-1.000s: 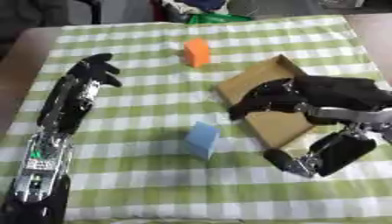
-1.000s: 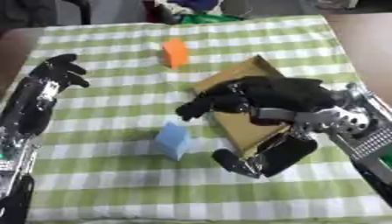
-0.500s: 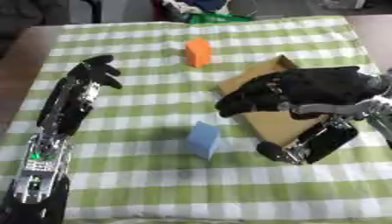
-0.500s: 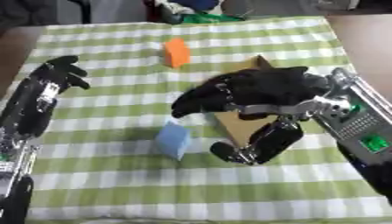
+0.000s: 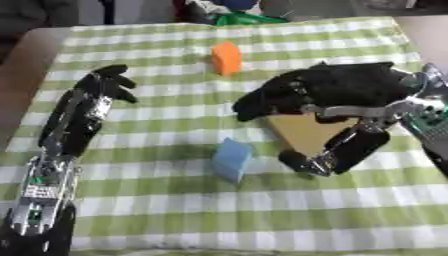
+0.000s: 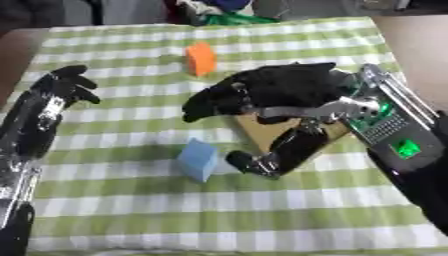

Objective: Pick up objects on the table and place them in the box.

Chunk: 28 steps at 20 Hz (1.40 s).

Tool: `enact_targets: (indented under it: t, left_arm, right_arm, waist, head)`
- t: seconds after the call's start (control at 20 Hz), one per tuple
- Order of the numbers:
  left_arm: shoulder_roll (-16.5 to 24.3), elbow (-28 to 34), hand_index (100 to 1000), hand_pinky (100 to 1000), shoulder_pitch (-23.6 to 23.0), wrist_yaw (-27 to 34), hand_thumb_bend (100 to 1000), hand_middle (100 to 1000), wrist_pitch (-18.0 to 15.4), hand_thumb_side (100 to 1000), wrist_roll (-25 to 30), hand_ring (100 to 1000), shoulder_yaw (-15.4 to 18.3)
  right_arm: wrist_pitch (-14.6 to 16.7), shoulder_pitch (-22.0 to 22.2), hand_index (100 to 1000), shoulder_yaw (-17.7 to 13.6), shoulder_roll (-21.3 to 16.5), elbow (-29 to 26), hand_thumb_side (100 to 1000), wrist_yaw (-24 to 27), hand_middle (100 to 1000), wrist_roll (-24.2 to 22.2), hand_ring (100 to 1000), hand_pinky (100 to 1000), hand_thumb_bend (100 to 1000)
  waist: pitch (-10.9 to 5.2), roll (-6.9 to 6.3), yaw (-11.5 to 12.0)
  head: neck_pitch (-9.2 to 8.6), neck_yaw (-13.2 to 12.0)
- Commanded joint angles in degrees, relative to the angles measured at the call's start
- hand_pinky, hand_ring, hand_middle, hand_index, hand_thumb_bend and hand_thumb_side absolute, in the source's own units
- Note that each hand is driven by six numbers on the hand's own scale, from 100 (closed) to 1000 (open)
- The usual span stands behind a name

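Two blocks, light blue (image 5: 232,159) and orange (image 5: 226,57), sit uncollected.

head stereo pair | looks down, near | both share table (image 5: 262,210)

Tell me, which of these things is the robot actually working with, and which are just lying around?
Part of the job: blue block, orange block, cardboard box, right hand reaching out open.

Just lying about: green and blue clutter at the table's far edge; left hand resting idle.
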<state>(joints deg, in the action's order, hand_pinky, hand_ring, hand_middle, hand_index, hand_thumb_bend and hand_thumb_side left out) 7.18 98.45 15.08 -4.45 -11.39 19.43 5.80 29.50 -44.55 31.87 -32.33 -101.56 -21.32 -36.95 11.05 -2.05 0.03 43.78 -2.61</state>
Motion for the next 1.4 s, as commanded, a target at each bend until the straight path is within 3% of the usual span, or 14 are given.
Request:
enact_targets:
  t: [0.05,0.85,1.4]
  left_arm:
    - [1.2,0.9,842,691,0.7,-0.2,135,612,-0.1,722,0.4,566,-0.2]
    - [1.0,1.2,842,692,1.3,-0.2,137,610,-0.1,719,0.9,562,-0.5]
    - [1.0,1.3,842,693,1.2,-0.4,140,610,0.0,721,0.9,561,-0.4]
  right_arm:
    - [6.7,-1.6,1000,0.0,0.3,0.8,445,-1.5,942,-5.4,905,888,100]
    - [11.2,-3.6,1000,1.8,4.7,7.8,515,-7.4,917,-5.3,896,883,100]
    - [13.5,-2.6,1000,3.2,5.4,10.1,578,-9.1,928,-6.8,903,888,100]
  waist:
    - [-0.62,0.13,0.2]
    - [-0.32,0.40,1.8]
    - [0.00,0.67,1.8]
  head:
    - [-0.40,0.3]
    - [-0.71,1.5]
    - [-0.56,1.3]
